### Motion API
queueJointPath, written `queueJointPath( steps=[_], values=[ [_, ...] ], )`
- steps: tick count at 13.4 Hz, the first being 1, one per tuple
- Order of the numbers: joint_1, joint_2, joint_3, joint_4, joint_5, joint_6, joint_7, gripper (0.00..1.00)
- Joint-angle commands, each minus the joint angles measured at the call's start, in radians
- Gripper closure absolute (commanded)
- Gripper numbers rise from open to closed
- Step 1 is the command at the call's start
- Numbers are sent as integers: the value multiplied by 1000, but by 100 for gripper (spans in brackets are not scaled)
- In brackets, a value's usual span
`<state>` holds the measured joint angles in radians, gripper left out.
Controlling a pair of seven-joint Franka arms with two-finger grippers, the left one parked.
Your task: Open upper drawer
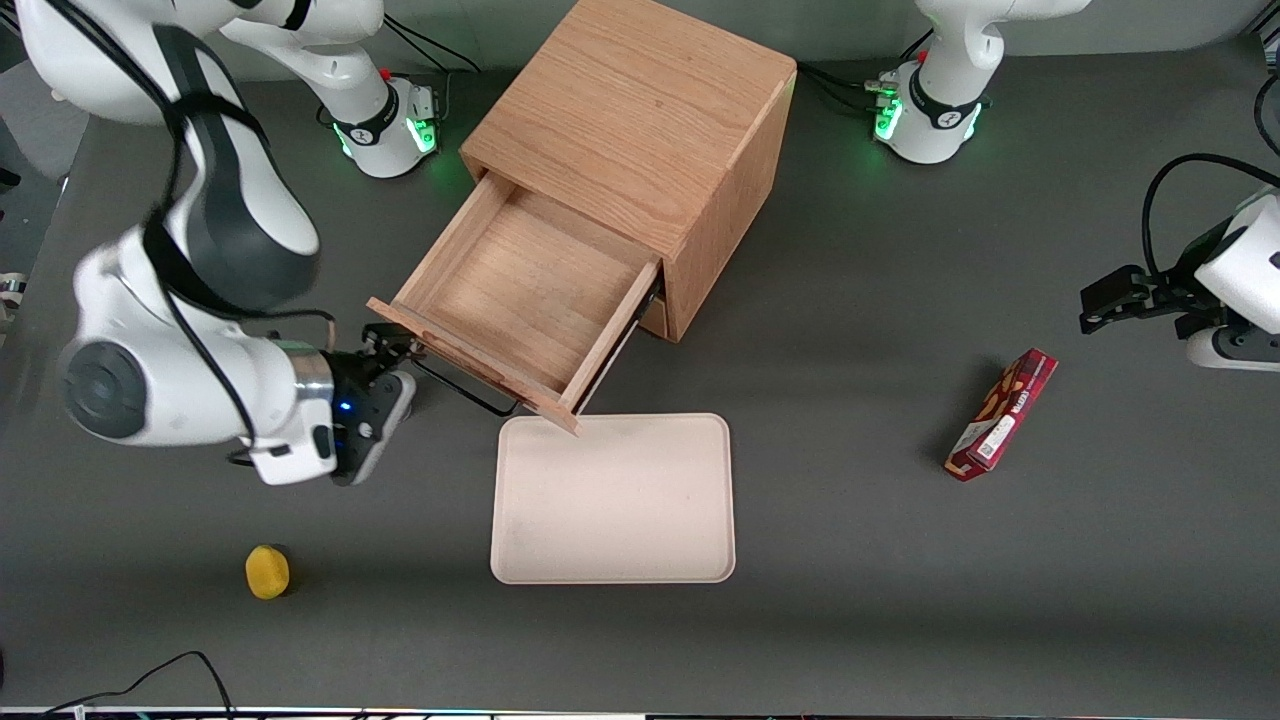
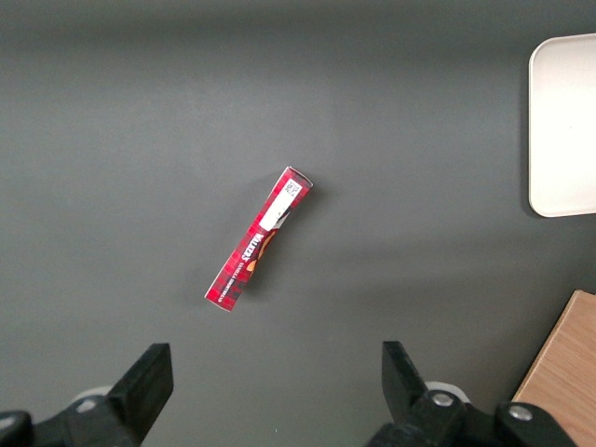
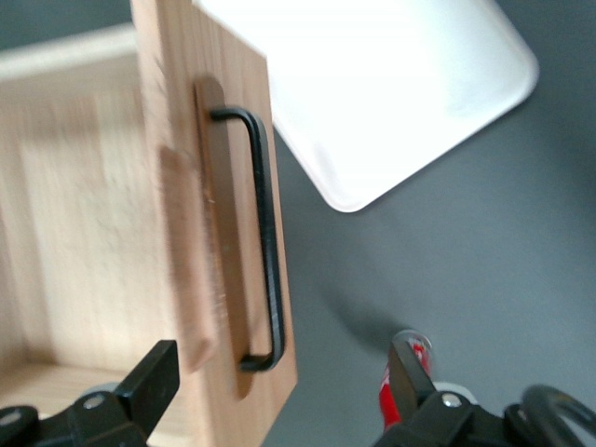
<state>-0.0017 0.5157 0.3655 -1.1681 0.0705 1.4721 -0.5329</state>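
Upper drawer [image 1: 520,290] stands pulled well out of the cabinet [image 1: 640,130]; the claw [image 1: 392,350] sits spread open beside its handle [image 3: 265,242], holding nothing, apparently released.

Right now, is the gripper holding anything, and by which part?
Nothing: the gripper is open beside the black bar handle of the pulled-out light oak upper drawer.

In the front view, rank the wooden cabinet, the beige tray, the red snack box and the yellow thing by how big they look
1. Wooden cabinet
2. Beige tray
3. Red snack box
4. Yellow object

The gripper, open, sits at the upper drawer handle.
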Motion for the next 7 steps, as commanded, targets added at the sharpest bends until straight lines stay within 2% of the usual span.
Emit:
queueJointPath(
  steps=[1,4,7],
  values=[
    [3,-138,1,-15,-8,-54,312,0],
    [5,-238,12,-41,-8,-186,722,0],
    [-3,-327,-2,-134,-23,-199,956,0]
  ],
)
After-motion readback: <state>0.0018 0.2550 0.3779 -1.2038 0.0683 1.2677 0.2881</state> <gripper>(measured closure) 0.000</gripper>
